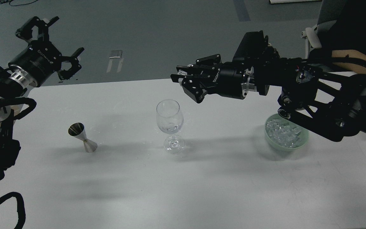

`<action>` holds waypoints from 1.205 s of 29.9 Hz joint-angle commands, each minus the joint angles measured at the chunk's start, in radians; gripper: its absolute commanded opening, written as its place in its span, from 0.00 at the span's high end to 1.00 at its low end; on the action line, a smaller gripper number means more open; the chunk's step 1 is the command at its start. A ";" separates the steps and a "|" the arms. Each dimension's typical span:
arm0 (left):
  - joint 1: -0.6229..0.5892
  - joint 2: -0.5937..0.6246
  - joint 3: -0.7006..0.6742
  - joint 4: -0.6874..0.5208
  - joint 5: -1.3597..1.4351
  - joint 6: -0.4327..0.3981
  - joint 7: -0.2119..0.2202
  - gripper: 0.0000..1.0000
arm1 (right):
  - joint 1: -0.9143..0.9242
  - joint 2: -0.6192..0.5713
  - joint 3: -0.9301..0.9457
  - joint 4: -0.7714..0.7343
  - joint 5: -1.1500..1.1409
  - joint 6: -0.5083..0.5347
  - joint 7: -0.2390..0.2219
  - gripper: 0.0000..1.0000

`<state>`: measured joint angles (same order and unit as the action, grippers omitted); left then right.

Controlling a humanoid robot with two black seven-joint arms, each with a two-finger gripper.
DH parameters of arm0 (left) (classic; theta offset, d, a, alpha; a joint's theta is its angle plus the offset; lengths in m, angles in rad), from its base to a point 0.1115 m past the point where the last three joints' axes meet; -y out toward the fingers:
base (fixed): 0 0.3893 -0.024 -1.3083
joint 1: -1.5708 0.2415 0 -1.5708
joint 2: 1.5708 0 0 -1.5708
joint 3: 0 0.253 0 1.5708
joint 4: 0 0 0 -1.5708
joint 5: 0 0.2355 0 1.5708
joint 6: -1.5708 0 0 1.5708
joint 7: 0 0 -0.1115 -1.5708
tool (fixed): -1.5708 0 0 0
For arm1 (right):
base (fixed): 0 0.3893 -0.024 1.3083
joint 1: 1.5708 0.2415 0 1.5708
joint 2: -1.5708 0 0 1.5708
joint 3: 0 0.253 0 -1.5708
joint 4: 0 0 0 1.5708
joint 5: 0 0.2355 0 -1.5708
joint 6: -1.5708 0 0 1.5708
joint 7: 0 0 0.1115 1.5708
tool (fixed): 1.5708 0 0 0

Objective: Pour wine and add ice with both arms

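A clear wine glass [169, 119] stands upright at the table's middle, with some clear ice [170, 128] at the bottom of its bowl. My right gripper [180, 79] hovers just above and right of the glass rim, its fingers closed around a small whitish ice cube [179, 74]. A pale green bowl [304, 139] of ice cubes [282, 132] sits at the right, partly under my right arm. My left gripper [55, 41] is open and empty, raised beyond the table's far left corner. A steel jigger [82, 137] stands below it.
The white table [202, 190] ends at a far edge behind the glass. A person's forearm [356, 56] and a chair [310, 36] are at the far right. My right arm spans the space above the bowl.
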<state>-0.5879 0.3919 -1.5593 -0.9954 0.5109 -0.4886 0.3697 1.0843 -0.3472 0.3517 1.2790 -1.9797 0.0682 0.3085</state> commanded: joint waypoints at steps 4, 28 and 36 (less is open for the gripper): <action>0.002 0.001 0.001 0.001 0.000 0.000 0.000 0.02 | 0.008 0.062 -0.029 -0.020 -0.016 0.008 0.000 0.88; -0.001 -0.001 -0.001 0.001 0.001 0.000 0.000 0.02 | 0.009 0.096 -0.060 -0.021 -0.014 0.056 0.000 0.75; -0.001 0.001 0.001 0.001 0.000 0.000 0.000 0.02 | 0.008 0.093 -0.062 -0.023 -0.014 0.059 0.000 0.67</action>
<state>-0.5888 0.3912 -1.5600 -0.9940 0.5121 -0.4887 0.3697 1.0929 -0.2530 0.2900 1.2571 -1.9942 0.1269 0.3084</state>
